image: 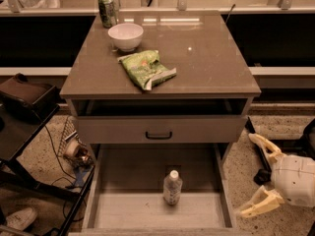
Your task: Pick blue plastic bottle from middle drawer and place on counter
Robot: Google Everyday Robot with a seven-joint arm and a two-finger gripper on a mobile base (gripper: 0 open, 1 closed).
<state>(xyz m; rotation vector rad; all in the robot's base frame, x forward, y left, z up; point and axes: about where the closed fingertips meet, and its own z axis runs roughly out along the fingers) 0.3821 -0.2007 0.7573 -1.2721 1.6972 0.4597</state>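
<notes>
Cream fingers (259, 206) splayed wide, low R of mid drawer (123, 213).

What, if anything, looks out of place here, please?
Nothing much: the bottle stands upright in the open drawer, nothing is spilled, only the bag lies crumpled and askew on the counter. The gripper hangs open right of the drawer.

gripper (246, 176): low at the right edge of the view, cream and white
jaws: two, cream-yellow, long and tapering with blunt tips, set wide apart, each broader where it meets the body
wrist housing (294, 186): white, rounded, smooth shell, greyer in shade along its lower side
markings, cables, screws: cannot tell
</notes>
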